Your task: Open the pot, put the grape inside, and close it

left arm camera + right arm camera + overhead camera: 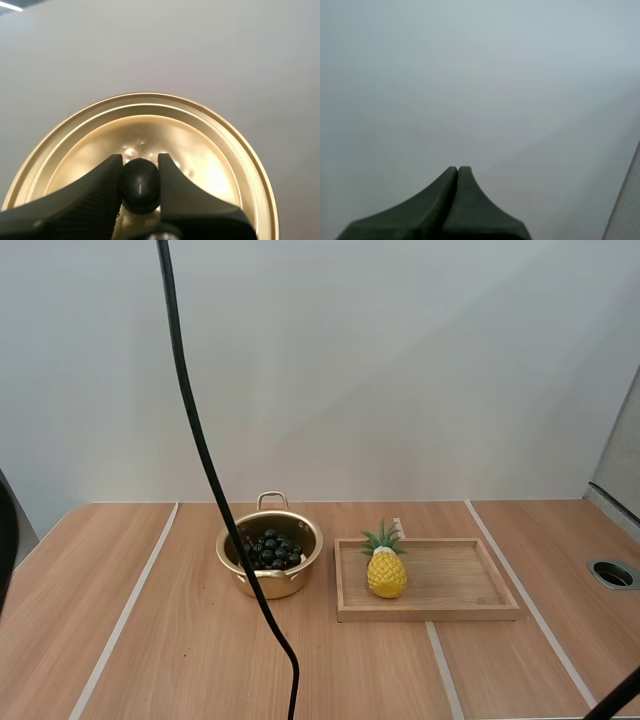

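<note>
The left gripper (140,158) pinches the black knob (140,186) of the golden lid (150,122) between its fingertips, and the lid's round rim stands out against a plain pale wall. The right gripper (457,171) is closed on nothing, its fingers pressed together into one dark wedge facing the same wall.

On the tabletop (180,650), a wide stretch of wood runs from the near edge up to the things. The uncovered pot (292,585) sits between two pale strips, with the grapes (272,547) inside it and a loop handle on its far rim. Just to its right, across a narrow gap, lies the wooden tray (455,580). A toy pineapple (386,574) stands upright at the tray's left end, and the tray's floor is open to the right of it. A round hole (613,574) sits near the tabletop's right edge. Behind everything, wood continues to the wall.
</note>
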Motion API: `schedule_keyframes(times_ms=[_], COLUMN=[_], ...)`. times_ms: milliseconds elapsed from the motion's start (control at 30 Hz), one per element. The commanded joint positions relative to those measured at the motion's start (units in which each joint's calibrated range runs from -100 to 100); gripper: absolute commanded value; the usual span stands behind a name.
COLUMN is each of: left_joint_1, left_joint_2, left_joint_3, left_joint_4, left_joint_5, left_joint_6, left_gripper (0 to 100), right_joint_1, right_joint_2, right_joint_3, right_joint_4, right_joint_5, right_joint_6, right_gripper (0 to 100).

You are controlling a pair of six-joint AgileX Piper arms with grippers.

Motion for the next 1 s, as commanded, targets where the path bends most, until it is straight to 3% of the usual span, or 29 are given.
schedule_keyframes(times_ms=[0, 167, 600, 967], left_joint_1=[-0.05, -0.05, -0.05, -0.05], left_joint_2=[-0.16, -0.16, -7.61, -18.97], left_joint_3=[3.01, 9.36, 31.47, 62.11], left_joint_4=[-3.54, -6.87, -7.15, -7.34], left_joint_5=[0.00, 0.00, 0.00, -22.85], left_joint_6=[-0.83, -0.83, -0.83, -1.06], left_gripper=[0, 0, 0, 0], right_joint_1=[-0.22, -0.22, -0.22, -0.22], right_joint_2=[-0.69, -0.83, -1.92, -1.92], right_joint_3=[-0.39, -0.39, -0.39, -0.39], right_joint_4=[-1.01, -2.98, -3.47, -3.47], right_joint_5=[3.77, 4.87, 4.87, 4.87], right_joint_6=[0.08, 0.08, 0.08, 0.08], right_gripper=[0, 0, 0, 0])
